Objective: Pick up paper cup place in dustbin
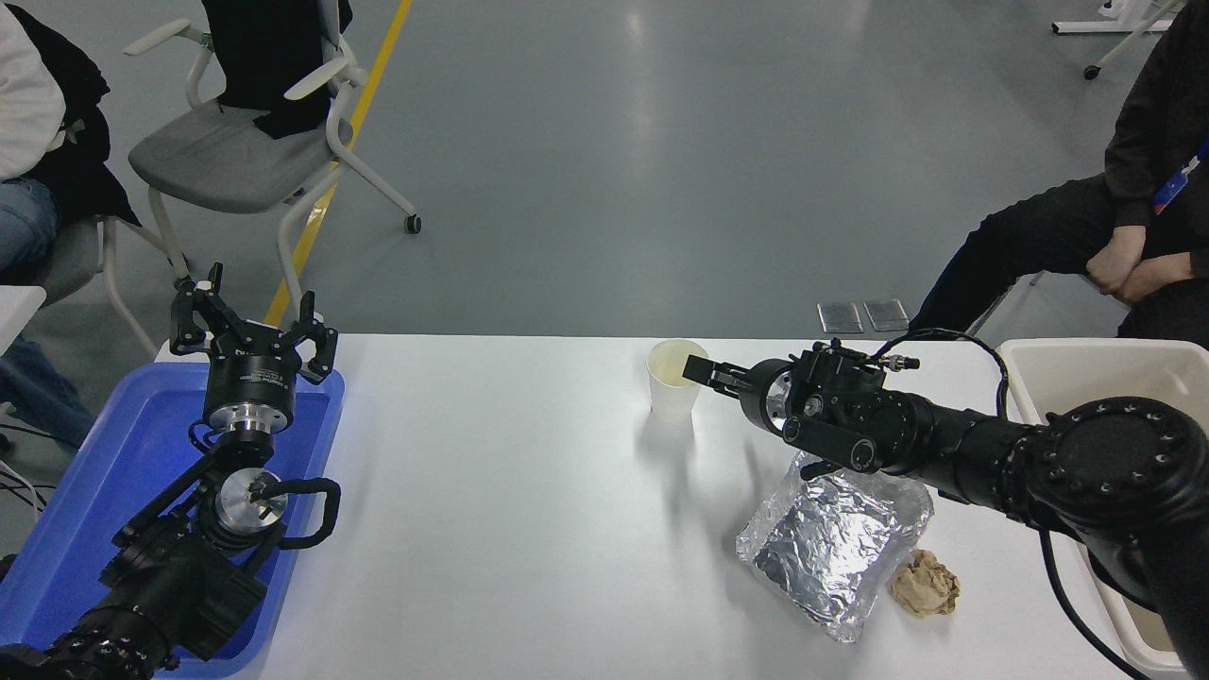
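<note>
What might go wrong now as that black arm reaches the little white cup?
1. The right end effector meets the paper cup at its rim, so a nudge might tip the upright cup.
2. Gripping that thin rim may crush it.
3. Swinging toward the dustbin, the arm passes over the foil tray and might snag it.

Foil tray (833, 543), paper ball (926, 584) lie between cup (675, 382), dustbin (1096, 373).

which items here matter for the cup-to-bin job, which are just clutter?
Job: paper cup, upright; dustbin at the right edge; right gripper at the cup's rim.
Clutter: foil tray, brown paper ball, blue tray under the parked left gripper.
</note>
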Robot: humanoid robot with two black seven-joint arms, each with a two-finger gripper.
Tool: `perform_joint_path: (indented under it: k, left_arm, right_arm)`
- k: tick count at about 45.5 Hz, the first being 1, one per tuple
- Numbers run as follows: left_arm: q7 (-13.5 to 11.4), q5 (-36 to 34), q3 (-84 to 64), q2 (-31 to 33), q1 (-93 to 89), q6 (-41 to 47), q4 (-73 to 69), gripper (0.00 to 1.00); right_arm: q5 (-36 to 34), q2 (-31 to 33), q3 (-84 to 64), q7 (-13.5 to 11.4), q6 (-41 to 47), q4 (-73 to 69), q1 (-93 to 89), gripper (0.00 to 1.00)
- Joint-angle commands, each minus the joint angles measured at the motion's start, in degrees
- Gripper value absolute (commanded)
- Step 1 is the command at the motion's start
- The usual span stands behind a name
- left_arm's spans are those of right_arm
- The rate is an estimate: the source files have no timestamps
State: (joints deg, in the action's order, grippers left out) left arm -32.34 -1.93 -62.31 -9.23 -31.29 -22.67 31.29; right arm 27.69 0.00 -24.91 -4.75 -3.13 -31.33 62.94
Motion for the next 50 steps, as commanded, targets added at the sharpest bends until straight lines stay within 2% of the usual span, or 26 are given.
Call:
perform_joint_path:
  k: [1,9,16,32,44,50]
  left_arm:
    - [0.0,0.0,0.0,0.0,0.0,0.0,0.0,0.99]
    - [0.0,0.0,0.0,0.0,0.0,0.0,0.0,0.99]
    - [0.0,0.0,0.0,0.0,0.0,0.0,0.0,0.99]
    - [0.0,0.0,0.0,0.0,0.0,0.0,0.0,0.99]
    - [0.0,0.0,0.0,-0.2,0.0,0.0,0.0,0.99]
    - [0.0,0.0,0.0,-0.2,0.1,0.0,0.0,0.99]
  right_arm:
    - [0.4,0.0,0.1,0.0,0.4,-0.4,-0.2,0.5]
    - [0.5,0.0,0.1,0.3,0.5,-0.6,-0.2,0.31]
    - [1.0,0.0,0.1,0.5,1.1,-0.8,-0.2,0.0]
    - [1.5,0.0,0.1,0.8,2.3,-1.1,0.5,0.0]
    - [0.5,0.0,-1.9,0.7,4.7,-8.1,8.9,0.0]
    - [-0.9,6.2,-8.9,0.7,7.3,-16.3,18.4,0.0]
